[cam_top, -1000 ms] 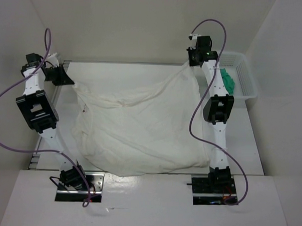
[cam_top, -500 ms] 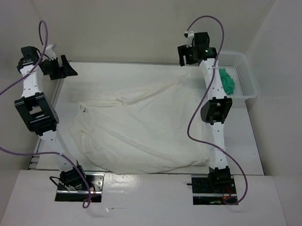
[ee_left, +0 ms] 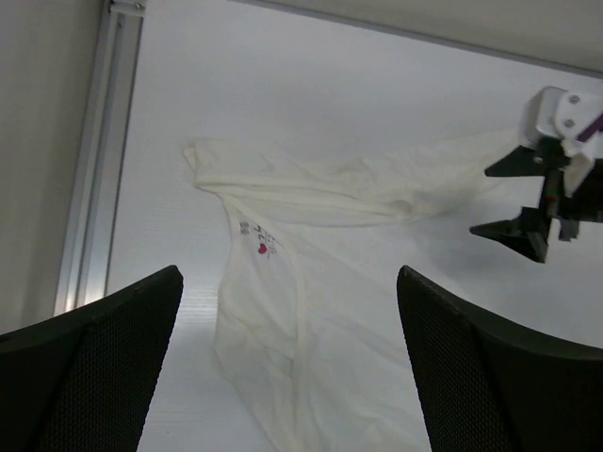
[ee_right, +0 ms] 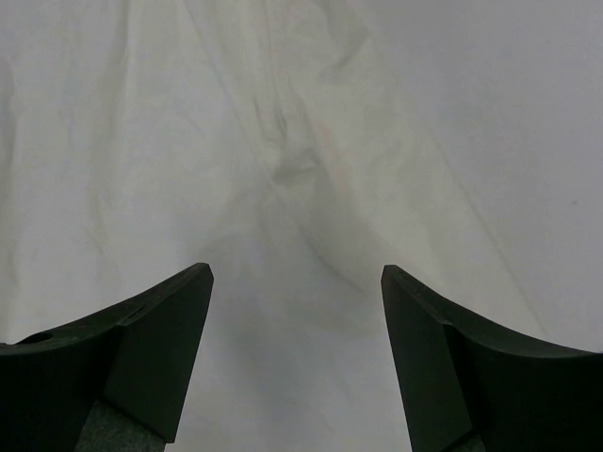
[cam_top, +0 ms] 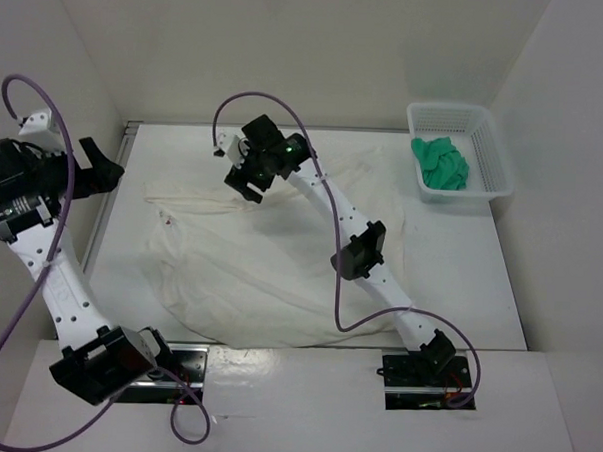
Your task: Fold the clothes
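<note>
Dropping flat now: the white garment (cam_top: 269, 275), which a second ago hung stretched between both claws by its far corners, has been let go. It lies spread on the table (cam_top: 459, 283), filling the middle from ten o'clock round to five o'clock.

Both arms have left it. The left gripper (cam_top: 102, 165) has pulled back out to nine o'clock, off the cloth, jaws wide apart and empty. The right gripper (cam_top: 241, 178) has swung from one o'clock across to eleven and hangs above the far part of the fabric, jaws parted, nothing between them.

I read that as the spreading step finished and no fold made yet, so the next move calls for fresh grasps on an edge.

Now the look of the cloth: thin, soft, off-white, a broad rumpled sheet with a rounded near hem. Along the far side a long narrow band of bunched fabric runs from ten o'clock towards one. Shallow creases run under the right claw. Smallest of all is a little red heart mark (ee_left: 262, 250) near the ten o'clock corner.
</note>
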Robot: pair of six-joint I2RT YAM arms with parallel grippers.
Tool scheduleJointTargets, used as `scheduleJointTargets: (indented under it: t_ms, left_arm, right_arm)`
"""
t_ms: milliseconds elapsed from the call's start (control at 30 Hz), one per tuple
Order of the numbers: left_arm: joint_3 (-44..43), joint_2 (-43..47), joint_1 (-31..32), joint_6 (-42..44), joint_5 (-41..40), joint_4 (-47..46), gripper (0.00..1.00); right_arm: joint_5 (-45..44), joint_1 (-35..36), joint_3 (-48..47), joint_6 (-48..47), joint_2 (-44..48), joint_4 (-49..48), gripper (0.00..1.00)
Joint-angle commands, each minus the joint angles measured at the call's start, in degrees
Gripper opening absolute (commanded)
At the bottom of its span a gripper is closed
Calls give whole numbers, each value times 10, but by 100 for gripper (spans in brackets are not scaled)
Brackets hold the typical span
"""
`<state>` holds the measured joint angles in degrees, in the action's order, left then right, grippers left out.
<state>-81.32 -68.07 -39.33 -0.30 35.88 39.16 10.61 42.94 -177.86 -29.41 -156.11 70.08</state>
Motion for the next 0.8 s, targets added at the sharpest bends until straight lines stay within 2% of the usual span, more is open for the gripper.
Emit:
scheduleJointTargets:
  t_ms: [0, 67, 267, 500, 667, 767]
  left_arm:
    - [62, -6, 0, 23, 22, 45, 100]
    - [84, 0, -11, 30, 45, 45, 100]
    - [128, 37, -11, 35, 39, 0, 100]
    - [140, 38, -11, 41, 39, -6, 100]
    - [145, 43, -11, 41, 39, -6, 100]
    - [145, 44, -11, 41, 39, -11, 100]
  right_arm:
    - [-13, -15, -18, -29, -33, 30, 80]
    - [-19, -8, -18, -36, -51, 30, 80]
    - [-19, -8, -18, -42, -84, 15, 79]
    - [-19, -8, -18, -42, -100, -1, 78]
    - [-14, -3, -18, -42, -100, -21, 72]
    - [-14, -3, -18, -36, -105, -36, 64]
